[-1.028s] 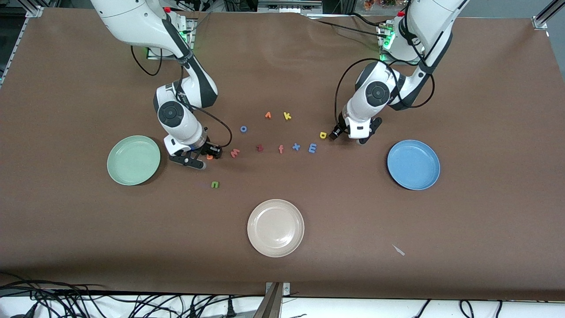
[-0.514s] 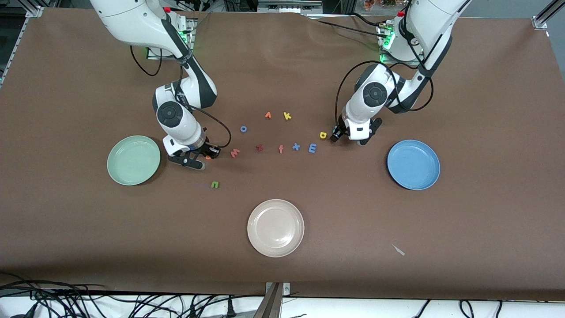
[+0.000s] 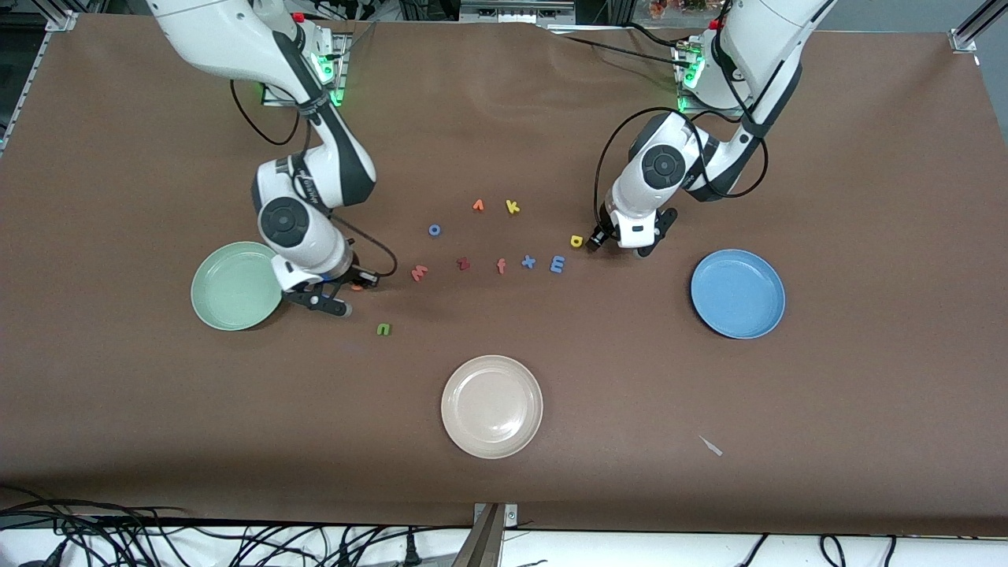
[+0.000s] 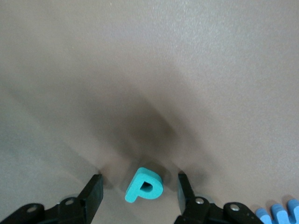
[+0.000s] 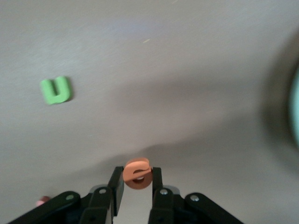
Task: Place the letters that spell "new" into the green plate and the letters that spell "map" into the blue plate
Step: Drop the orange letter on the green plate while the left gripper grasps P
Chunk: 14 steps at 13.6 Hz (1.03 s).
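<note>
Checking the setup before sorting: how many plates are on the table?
3: green plate toward the right arm's end, blue plate toward the left arm's end, cream plate nearest the front camera.

The whole table (image 3: 504, 472) was seen from a high front camera facing both arm bases, steeply downward, at a distance. The left wrist view was taken close above the tabletop, past the left gripper (image 4: 140, 189), with a teal p (image 4: 144, 185) framed. The right wrist view was likewise close, past the right gripper (image 5: 136, 179). The green n (image 5: 56, 90) was shared with the front view (image 3: 383, 329).
</note>
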{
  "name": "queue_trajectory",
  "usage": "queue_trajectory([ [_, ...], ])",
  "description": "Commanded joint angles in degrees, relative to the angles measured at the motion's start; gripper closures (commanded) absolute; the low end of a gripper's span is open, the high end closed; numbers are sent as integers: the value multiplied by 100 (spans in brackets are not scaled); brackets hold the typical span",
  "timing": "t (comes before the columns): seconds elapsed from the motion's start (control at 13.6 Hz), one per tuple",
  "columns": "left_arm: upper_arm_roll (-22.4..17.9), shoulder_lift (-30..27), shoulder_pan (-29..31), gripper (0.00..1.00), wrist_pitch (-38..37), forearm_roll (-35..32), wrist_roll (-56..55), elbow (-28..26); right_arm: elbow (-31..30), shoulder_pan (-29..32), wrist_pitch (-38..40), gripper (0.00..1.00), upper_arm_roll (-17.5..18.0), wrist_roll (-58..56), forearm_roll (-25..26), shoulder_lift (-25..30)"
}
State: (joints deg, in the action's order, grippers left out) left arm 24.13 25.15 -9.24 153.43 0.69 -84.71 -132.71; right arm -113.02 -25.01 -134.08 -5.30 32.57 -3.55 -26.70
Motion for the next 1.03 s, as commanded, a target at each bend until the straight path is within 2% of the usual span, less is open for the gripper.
queue_trajectory([
  [0.0,-67,69,-122,31,-6,-166,-213,78,-53,23,496,87,-339,-653,39,287],
  [0.15,-67,78,-122,35,-6,-174,-213,78,-71,23,759,87,-603,-1162,39,419],
  [0.44,-75,95,-122,46,-6,-174,-204,70,-272,23,840,87,-1472,-2760,39,534],
  [0.59,-110,113,-113,48,-6,-174,-204,70,-448,23,508,87,-1807,-3508,4,482],
  [0.73,-137,148,-113,48,-6,-174,-195,78,-860,93,-185,85,-1896,-3835,-5,464],
  [0.81,-146,148,-122,49,-6,-201,-195,78,-993,119,-450,80,-1896,-3915,-14,464],
  [0.88,-154,157,-113,50,-6,-288,-204,78,-1011,146,-487,62,-1896,-3942,-58,455],
  [0.95,-154,157,-104,51,-15,-332,-204,78,-994,154,-479,17,-1896,-3933,-93,455],
])
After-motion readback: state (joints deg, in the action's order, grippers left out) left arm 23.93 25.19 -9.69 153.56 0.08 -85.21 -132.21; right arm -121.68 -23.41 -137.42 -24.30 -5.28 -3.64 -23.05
